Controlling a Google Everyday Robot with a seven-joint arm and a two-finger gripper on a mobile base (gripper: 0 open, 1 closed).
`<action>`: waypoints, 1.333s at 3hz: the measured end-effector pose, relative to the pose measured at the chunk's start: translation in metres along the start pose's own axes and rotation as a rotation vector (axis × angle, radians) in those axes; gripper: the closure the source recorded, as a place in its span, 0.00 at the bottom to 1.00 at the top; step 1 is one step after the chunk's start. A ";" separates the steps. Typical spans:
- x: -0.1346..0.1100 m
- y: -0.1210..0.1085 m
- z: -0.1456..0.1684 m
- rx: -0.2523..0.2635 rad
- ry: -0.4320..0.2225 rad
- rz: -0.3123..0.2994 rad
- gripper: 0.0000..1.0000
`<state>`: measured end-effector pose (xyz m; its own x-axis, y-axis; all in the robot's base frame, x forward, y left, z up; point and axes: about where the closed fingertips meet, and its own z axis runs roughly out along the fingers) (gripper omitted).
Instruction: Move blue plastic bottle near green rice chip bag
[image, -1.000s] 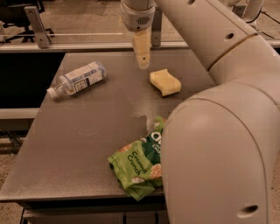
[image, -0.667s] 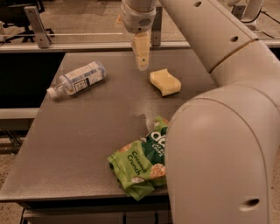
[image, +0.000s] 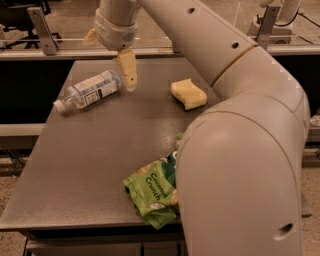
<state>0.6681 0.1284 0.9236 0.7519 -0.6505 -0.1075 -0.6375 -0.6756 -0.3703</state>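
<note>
Bluish-clear, the blue plastic bottle (image: 90, 90) lies on its side at the far left of the desk (image: 75, 165), well apart from the green rice chip bag (image: 151, 189) at the near edge, and my pincer (image: 128, 75) hangs just beside the bottle's base, wide open.

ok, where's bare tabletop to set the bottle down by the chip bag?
Widest bare patch: table left of the chip bag, up to the bottle. Also a strip between bag and sponge. Crowded far side: gripper hangs beside the bottle; arm hides bag's right.
</note>
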 end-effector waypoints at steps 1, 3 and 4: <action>-0.019 -0.009 0.035 -0.048 0.061 -0.063 0.00; -0.034 -0.019 0.085 -0.096 0.040 -0.129 0.18; -0.042 -0.019 0.094 -0.111 0.018 -0.160 0.42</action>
<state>0.6646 0.2015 0.8484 0.8427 -0.5371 -0.0380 -0.5253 -0.8045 -0.2771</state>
